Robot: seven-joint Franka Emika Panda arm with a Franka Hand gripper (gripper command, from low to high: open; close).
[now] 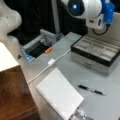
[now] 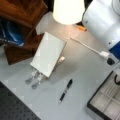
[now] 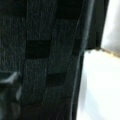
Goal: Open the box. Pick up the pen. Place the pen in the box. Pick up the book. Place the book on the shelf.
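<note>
Already the wide flat silver-sided box (image 1: 96, 53) is standing open, its beige compartments showing and its lid raised behind. Up by that lid the white arm is hovering; its gripper is not showing, so whether it is spread I cannot tell. On the grey table (image 1: 105, 100) the slim black pen (image 1: 90, 90) is lying near the white spiral notebook (image 1: 60, 96), beside the brown wooden shelf (image 1: 13, 97). A white cable with its plug (image 1: 51, 62) is trailing behind them.

1. The box (image 1: 96, 53), lid up, sits at the desk's (image 1: 110, 100) far right edge in a front view.
2. The pen (image 1: 90, 90) lies before it.
3. The book (image 1: 59, 96) lies left of the pen, beside the shelf (image 1: 13, 95).
</note>
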